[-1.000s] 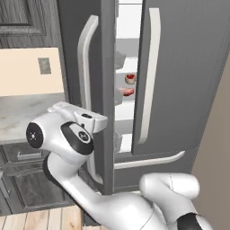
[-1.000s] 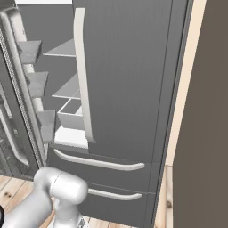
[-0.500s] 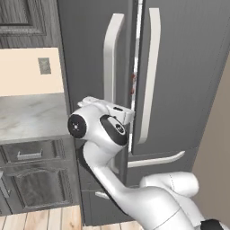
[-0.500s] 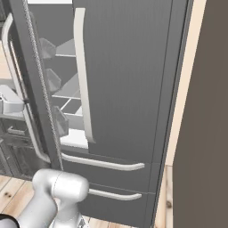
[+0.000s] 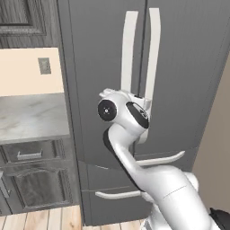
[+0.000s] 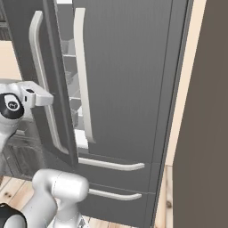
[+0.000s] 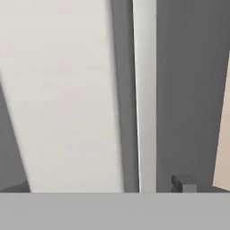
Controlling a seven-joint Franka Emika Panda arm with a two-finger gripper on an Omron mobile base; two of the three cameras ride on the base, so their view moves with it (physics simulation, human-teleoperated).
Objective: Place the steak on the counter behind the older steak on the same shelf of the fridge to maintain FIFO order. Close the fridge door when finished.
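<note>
The dark grey fridge [image 5: 179, 90] fills the middle of the left base view, its left door [image 5: 103, 54] swung almost flush with the right one. From the right base view the left door [image 6: 53, 67] still stands ajar, with white shelves [image 6: 71, 89] showing in the gap. My hand [image 6: 38, 97] presses against that door's outer face beside its pale handle [image 6: 42, 89]. In the hand view my gripper [image 7: 101, 187] is open and holds nothing, one fingertip [image 7: 184, 183] low at the right, with a pale handle [image 7: 67, 90] very close. Both steaks are hidden behind the door. The marble counter [image 5: 31, 117] lies to the left.
Dark wood-grain cabinets [image 5: 31, 179] sit under the counter, next to the fridge's two drawers [image 5: 148, 161]. A tall brown panel [image 6: 205, 133] stands close on the fridge's right. My own elbow and forearm [image 5: 121, 112] rise in front of the fridge doors.
The left fridge door has swung from wide open to nearly shut, with my hand following against it. The steaks on the shelf, seen a second ago, are now covered by the door.
</note>
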